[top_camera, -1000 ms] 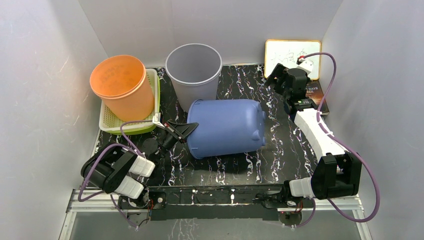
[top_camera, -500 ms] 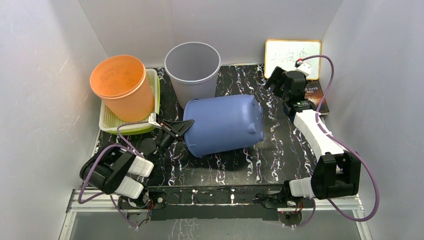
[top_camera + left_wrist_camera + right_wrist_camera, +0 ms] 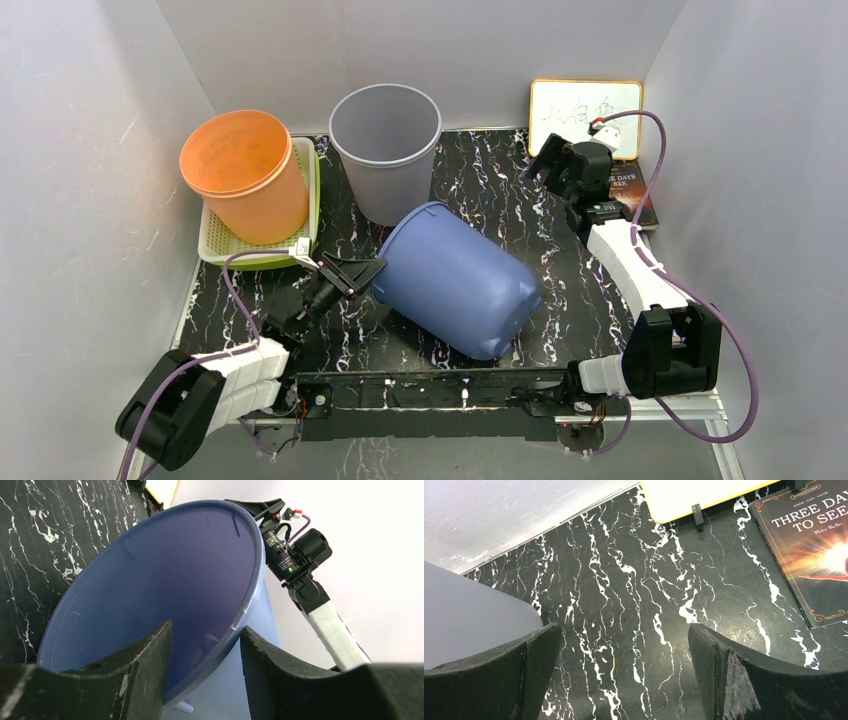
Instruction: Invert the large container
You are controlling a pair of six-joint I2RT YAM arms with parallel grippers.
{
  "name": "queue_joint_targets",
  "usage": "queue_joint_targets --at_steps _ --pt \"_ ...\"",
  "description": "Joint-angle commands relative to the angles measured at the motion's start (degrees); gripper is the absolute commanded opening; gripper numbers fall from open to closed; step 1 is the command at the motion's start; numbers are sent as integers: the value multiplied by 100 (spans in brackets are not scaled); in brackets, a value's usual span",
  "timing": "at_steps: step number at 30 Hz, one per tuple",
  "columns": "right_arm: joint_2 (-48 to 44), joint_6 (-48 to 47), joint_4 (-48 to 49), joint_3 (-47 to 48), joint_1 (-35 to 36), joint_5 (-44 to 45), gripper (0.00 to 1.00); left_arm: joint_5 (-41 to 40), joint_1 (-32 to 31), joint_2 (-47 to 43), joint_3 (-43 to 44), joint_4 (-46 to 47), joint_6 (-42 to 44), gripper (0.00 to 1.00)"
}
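Note:
The large blue container (image 3: 465, 285) lies tilted on the black marble table (image 3: 520, 210). Its open mouth faces up and to the left, and its base points to the front right. My left gripper (image 3: 362, 270) is part open over its rim at the left side. In the left wrist view one finger is inside the blue container (image 3: 165, 570) and the other outside, with the left gripper (image 3: 205, 630) astride the rim. My right gripper (image 3: 548, 160) is open and empty above the back right of the table. Only the marble shows between the fingers of the right gripper (image 3: 624, 640).
A grey bin (image 3: 388, 140) stands upright just behind the blue container and also shows in the right wrist view (image 3: 469, 610). An orange bucket (image 3: 245, 170) sits in a green tray (image 3: 312, 190) at the back left. A whiteboard (image 3: 585, 105) and a book (image 3: 632, 190) lie at the back right.
The blue container has swung from lying sideways to a tilt, its mouth raised and its base moved toward the front. My left arm has shifted with it. The right arm stayed put.

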Motion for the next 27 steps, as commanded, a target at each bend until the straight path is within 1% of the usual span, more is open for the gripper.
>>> queue_joint_targets --at_steps 1,2,4,7,8,9,13,17,23,27 --pt "-32 56 415 -2 -42 -57 98 -208 110 -86 -566 -1455 375 47" --pt "-39 58 410 -9 -45 -50 98 -236 121 -48 -633 -1373 354 46" --pt "-58 48 426 -32 -46 -51 98 -264 141 72 -719 -1207 333 40" --pt "-84 24 413 -59 -41 -12 98 -214 149 249 -681 -1077 372 37" --pt "-89 15 409 -72 -41 0 98 -169 149 298 -653 -1088 398 34" --pt "-100 11 401 -81 -44 11 98 -145 149 338 -618 -1117 410 29" --pt "-128 -24 382 -93 -42 69 98 -183 157 476 -712 -1071 336 0" --pt "-143 -18 390 -110 -42 73 98 -282 158 405 -793 -1277 310 0" --pt "-121 10 441 -147 -41 25 98 -409 166 -29 -799 -1876 411 0" --pt "-96 26 469 -185 -42 14 98 -447 173 -199 -760 -2270 486 4"
